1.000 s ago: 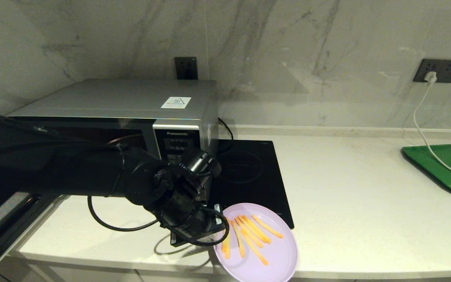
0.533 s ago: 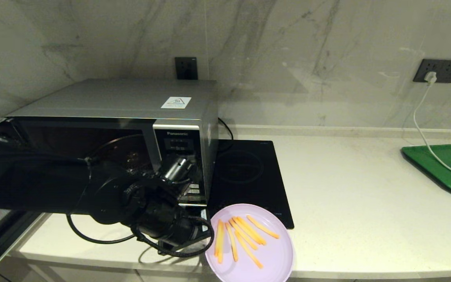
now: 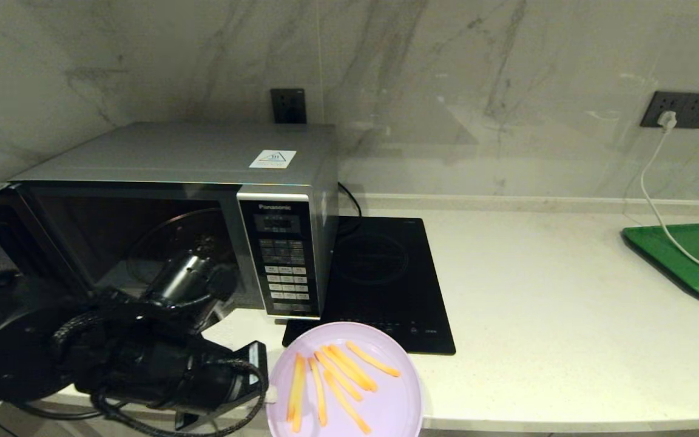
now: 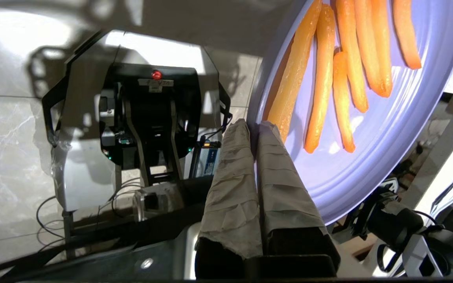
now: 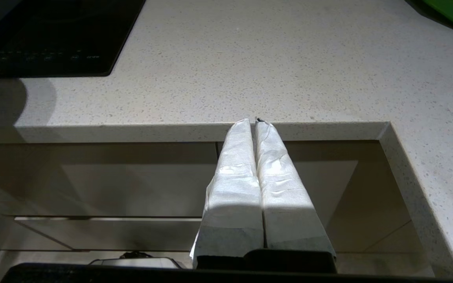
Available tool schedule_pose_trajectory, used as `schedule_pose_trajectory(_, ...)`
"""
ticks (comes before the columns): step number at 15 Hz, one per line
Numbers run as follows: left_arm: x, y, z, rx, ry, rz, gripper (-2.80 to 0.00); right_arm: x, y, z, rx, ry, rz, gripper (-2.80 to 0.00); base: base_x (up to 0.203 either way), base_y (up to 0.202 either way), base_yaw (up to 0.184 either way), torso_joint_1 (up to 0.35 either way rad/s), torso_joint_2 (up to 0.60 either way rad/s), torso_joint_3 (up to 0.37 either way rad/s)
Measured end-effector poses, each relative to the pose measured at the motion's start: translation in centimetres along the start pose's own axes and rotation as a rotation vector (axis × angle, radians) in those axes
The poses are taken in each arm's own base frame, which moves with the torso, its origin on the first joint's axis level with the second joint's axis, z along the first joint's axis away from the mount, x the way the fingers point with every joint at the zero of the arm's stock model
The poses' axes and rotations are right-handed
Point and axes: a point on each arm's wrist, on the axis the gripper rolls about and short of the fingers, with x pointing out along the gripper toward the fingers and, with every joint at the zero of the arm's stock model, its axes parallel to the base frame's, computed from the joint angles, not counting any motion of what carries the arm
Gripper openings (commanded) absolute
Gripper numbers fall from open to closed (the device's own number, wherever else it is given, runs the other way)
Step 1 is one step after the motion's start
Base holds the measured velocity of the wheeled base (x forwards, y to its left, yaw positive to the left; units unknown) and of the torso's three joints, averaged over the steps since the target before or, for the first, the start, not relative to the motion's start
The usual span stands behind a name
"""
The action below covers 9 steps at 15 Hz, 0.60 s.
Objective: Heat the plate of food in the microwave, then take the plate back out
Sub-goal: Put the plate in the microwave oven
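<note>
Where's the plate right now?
Head view: the plate hangs past the counter's front edge, just before the hob, its left rim pinched by the left gripper.

The plate of food (image 3: 358, 403) – round, flat, pale lilac, with several thin orange-yellow sticks lying roughly parallel – sits at the bottom centre of the head view, overhanging the counter's front edge. The microwave (image 3: 204, 182) – silver-grey, Panasonic, button panel, white triangle sticker on top – fills the left, its door swung open.
</note>
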Motion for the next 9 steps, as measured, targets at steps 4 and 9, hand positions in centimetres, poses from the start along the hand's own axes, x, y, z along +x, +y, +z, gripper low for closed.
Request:
schedule_pose_trajectory(4,-3.2,4.9,0.4,-0.107,-0.064,-0.015,-2.8,0.0,0.0,0.0,-0.001,0.0,0.0,-2.8,0.0,0.0,0.0,0.0,0.0,0.0)
schedule_pose_trajectory(9,-6.9,11.2,0.5,-0.248,-0.2,0.039,-2.8,0.0,0.0,0.0,0.0,0.0,0.001,-2.8,0.0,0.0,0.0,0.0,0.0,0.0)
